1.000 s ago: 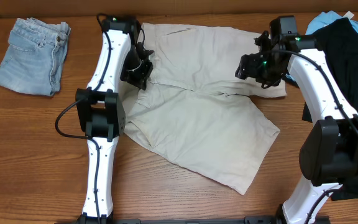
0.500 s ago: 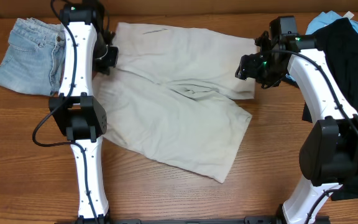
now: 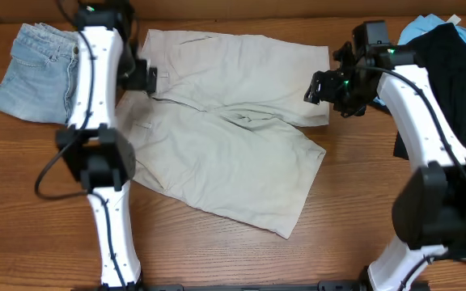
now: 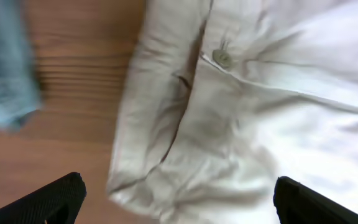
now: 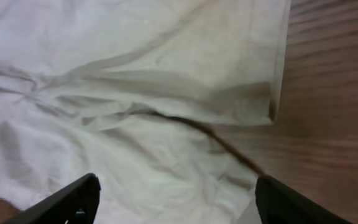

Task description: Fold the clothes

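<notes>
The clothes, pale beige khaki shorts, lie spread flat across the middle of the table. Their waistband end is on the left and the leg hems are on the right. My left gripper hovers open over the middle of the waistband. In the left wrist view the fly button and rumpled waistband lie loose between the gripper's wide fingertips. My right gripper hangs open above the upper leg's hem. The right wrist view shows that hem corner over the gripper, which holds nothing.
Folded light-blue denim shorts lie at the far left, close to the left arm, and also show in the left wrist view. A black garment over a sky-blue one lies at the far right. Bare wood runs along the front.
The left arm pulled the middle of the waistband leftward, dragging the whole shorts left, then opened its jaws and let go. The right gripper stayed in place and widened slightly.
</notes>
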